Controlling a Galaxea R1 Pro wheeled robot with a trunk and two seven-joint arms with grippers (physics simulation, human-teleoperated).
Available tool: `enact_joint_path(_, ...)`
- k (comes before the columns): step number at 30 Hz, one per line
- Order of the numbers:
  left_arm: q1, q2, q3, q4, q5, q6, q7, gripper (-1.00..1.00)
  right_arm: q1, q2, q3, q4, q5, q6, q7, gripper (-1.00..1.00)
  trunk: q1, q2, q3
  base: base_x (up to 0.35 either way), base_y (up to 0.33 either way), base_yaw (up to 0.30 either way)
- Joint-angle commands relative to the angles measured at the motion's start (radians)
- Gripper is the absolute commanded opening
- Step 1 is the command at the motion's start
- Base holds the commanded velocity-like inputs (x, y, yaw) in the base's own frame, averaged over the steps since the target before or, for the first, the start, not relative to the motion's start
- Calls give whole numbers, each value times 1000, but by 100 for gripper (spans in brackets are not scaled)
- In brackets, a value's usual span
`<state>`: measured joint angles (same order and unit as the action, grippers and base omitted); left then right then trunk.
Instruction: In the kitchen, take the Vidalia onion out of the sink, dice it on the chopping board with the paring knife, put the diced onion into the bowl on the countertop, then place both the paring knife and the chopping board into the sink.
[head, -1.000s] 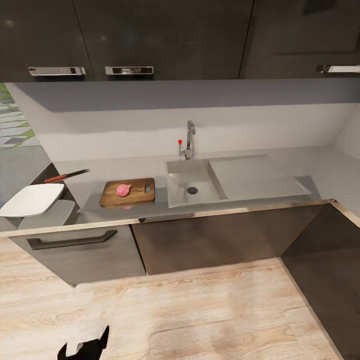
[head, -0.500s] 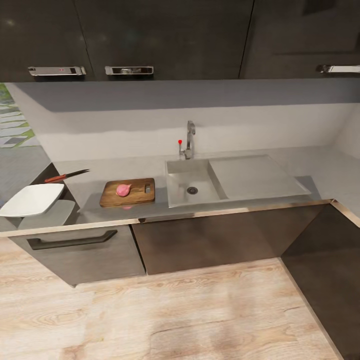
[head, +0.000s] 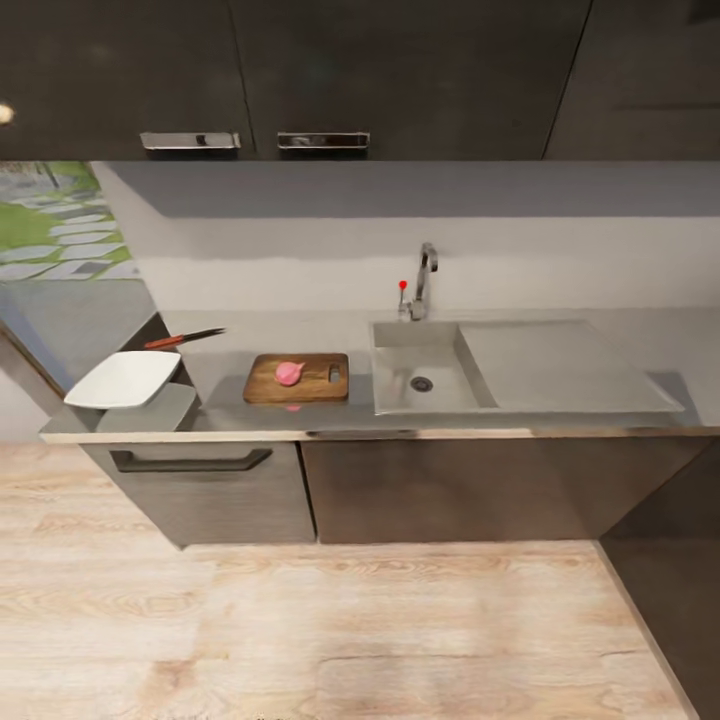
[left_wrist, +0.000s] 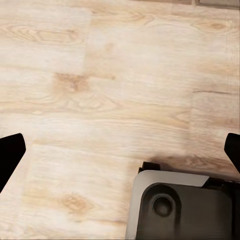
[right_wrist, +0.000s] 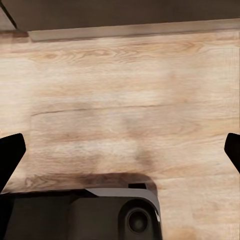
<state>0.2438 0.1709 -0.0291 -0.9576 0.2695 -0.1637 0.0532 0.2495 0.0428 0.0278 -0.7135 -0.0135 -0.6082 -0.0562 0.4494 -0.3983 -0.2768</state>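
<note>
Onion (head: 289, 373) sits on chopping board (head: 298, 379) beside sink (head: 424, 372).

Onion (head: 289, 373) on chopping board (head: 318, 385); sink (head: 440, 395) right; bowl (head: 124, 379), paring knife (head: 183, 338) left

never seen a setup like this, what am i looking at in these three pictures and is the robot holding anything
These are simulator renders from a wheeled robot with two arms. The wide picture comes from its head camera, looking at a kitchen from a little way back. On the grey countertop lie a wooden chopping board with a pink onion on it, a paring knife farther back, and a white bowl at the counter's end. The sink sits beside the board.

The other two pictures come from cameras near each hand, pointing down at the wooden floor. The dark tips at their edges are the fingers of the left gripper and the right gripper. Both are spread wide and hold nothing.
</note>
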Motion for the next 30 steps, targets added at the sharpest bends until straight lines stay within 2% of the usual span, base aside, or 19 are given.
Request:
enact_joint_path(1, 0, 1, -3, 0, 5, -2, 5, 100, 0, -1, 3, -1, -2, -1, -6, 100, 1, -2, -1, 0, 0, 180)
enact_joint_path(5, 0, 1, -3, 4, 5, -2, 5, 100, 0, -7, 1, -2, -3, -1, -5, 100, 1, -2, -1, 0, 0, 74)
enact_joint_path(6, 0, 1, -3, 5, 5, -2, 5, 100, 0, -27, -8, -2, -5, -1, -5, 100, 1, -2, -1, 0, 0, 15)
enact_joint_path(10, 0, 1, -3, 10, 5, -2, 5, 100, 0, -43, -14, -1, -7, -4, -5, 100, 1, -2, -1, 10, 23, 6)
enact_joint_path(30, 0, 1, -3, 19, 4, -2, 5, 100, 0, -46, -15, 15, -7, -20, -5, 100, 1, -2, -1, 116, 267, 0)
